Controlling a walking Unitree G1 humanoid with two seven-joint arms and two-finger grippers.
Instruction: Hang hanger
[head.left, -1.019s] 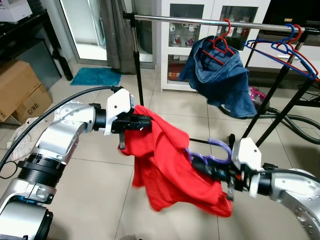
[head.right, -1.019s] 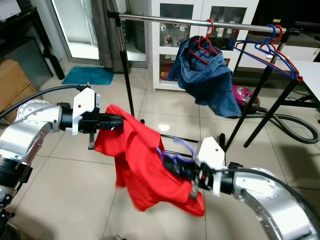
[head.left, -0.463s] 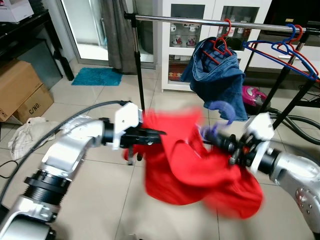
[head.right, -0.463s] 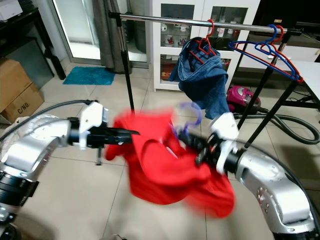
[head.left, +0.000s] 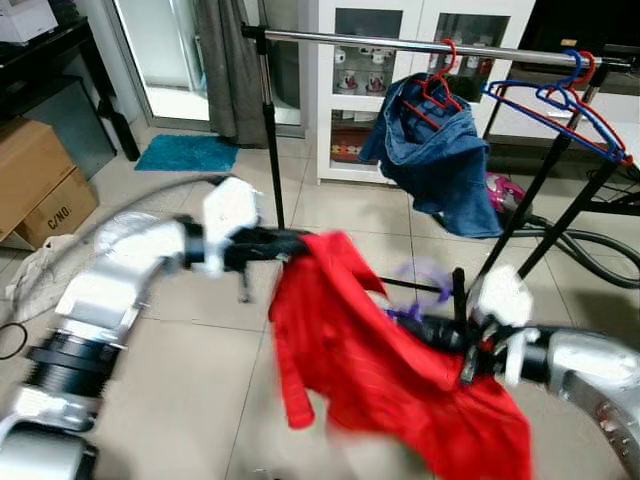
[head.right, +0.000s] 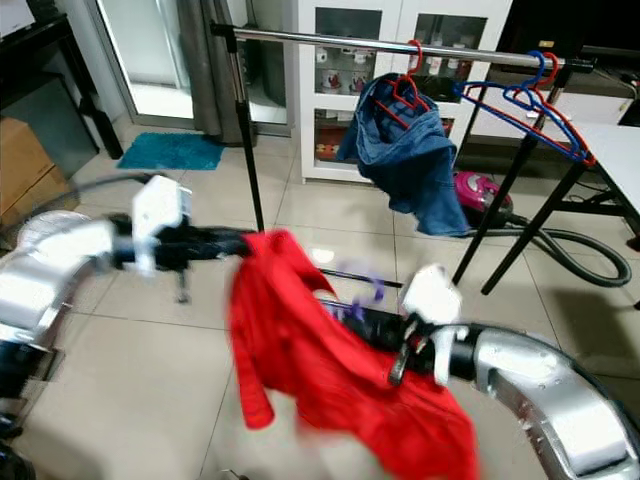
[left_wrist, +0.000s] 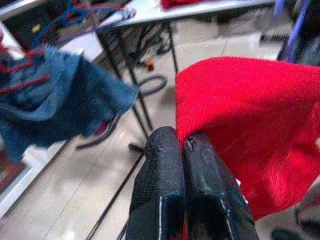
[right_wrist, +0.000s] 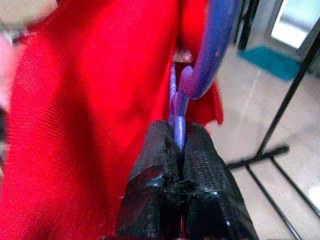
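Held up over the tiled floor (head.left: 190, 360) between both arms: a red shirt (head.left: 370, 370) on a purple hanger (right_wrist: 200, 75). Left gripper (left_wrist: 182, 145) with fingers (left_wrist: 160, 170) clenched on an upper edge of the red cloth, out in front of the clothes rail's (head.left: 400, 40) left-hand upright. Right gripper (right_wrist: 180, 137) lower and to the right, fingers (right_wrist: 202, 160) clamped on the purple hanger's neck just under the hook, the hook itself showing faintly above the red cloth in the head views (head.left: 425, 275), blurred. Shirt draped from the left grip down across to the right arm, bottom hem hanging well below it.

Behind, well apart from the shirt: metal rail running across the top, a blue denim garment (head.left: 435, 150) on a red hanger (head.left: 440, 85) near the rail's middle, and empty blue and red hangers (head.left: 570, 100) toward its right end. Cardboard boxes (head.left: 40, 180) at the floor's left edge, a teal mat (head.left: 190, 152) by the doorway.
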